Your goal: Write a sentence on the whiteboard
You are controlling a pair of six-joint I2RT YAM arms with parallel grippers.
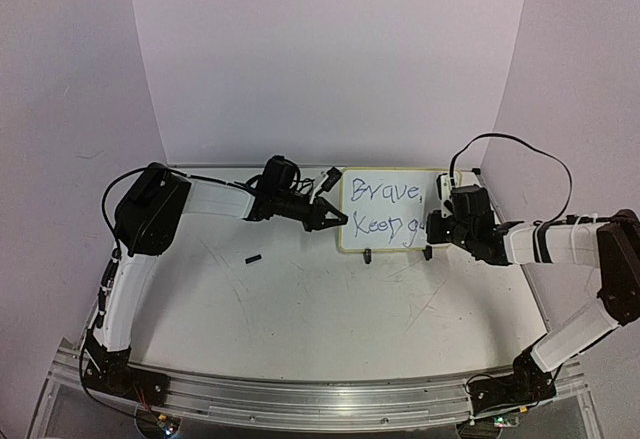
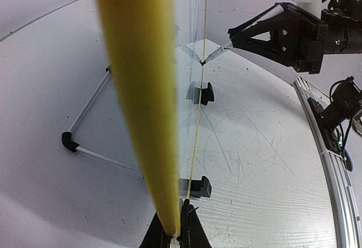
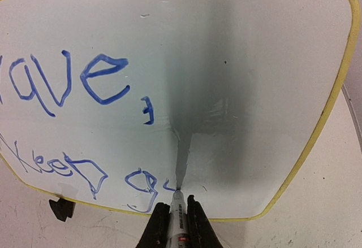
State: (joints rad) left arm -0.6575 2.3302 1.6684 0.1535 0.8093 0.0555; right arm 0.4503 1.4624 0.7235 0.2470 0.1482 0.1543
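Note:
The whiteboard [image 1: 392,191] stands upright at the back of the table, with "Brave," and "Keep g" written on it in blue. My left gripper [image 1: 334,217] is shut on its left edge; in the left wrist view the yellow rim [image 2: 138,90] runs up from between the black fingers [image 2: 189,225]. My right gripper [image 3: 176,204] is shut on a white marker [image 3: 177,225]. The marker's tip touches the whiteboard [image 3: 237,61] just right of the "g", at the start of a new stroke. My right gripper [image 2: 229,43] also shows in the left wrist view, pointing at the board face.
Two black clip feet [image 1: 368,255] [image 1: 427,253] hold the board's lower edge on the scratched tabletop. A small black cap [image 1: 253,257] lies left of centre. A thin white rod frame [image 2: 85,118] lies behind the board. Pale backdrop walls enclose the table.

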